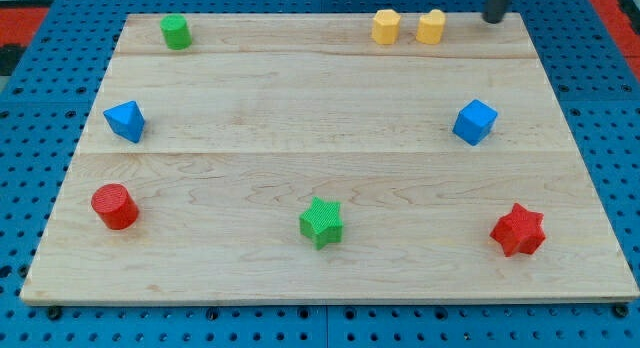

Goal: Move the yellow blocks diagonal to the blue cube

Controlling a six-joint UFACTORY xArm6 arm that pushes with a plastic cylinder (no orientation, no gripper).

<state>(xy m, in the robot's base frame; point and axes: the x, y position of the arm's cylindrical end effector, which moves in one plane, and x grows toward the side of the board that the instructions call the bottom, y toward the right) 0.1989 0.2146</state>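
Note:
Two yellow blocks sit side by side near the view's top right: a yellow hexagon-like block point(386, 27) and a yellow block point(431, 27) just to its right. The blue cube point(475, 122) lies below them at the view's right. My tip point(492, 19) is at the top edge of the board, to the right of the yellow blocks and apart from them, well above the blue cube. The rod runs out of the view's top.
A green cylinder point(176, 32) is at the top left, a blue triangular block point(125, 121) at the left, a red cylinder point(115, 207) at the bottom left, a green star point(321, 222) at the bottom middle, a red star point(518, 230) at the bottom right. The wooden board point(300, 98) lies on a blue pegboard.

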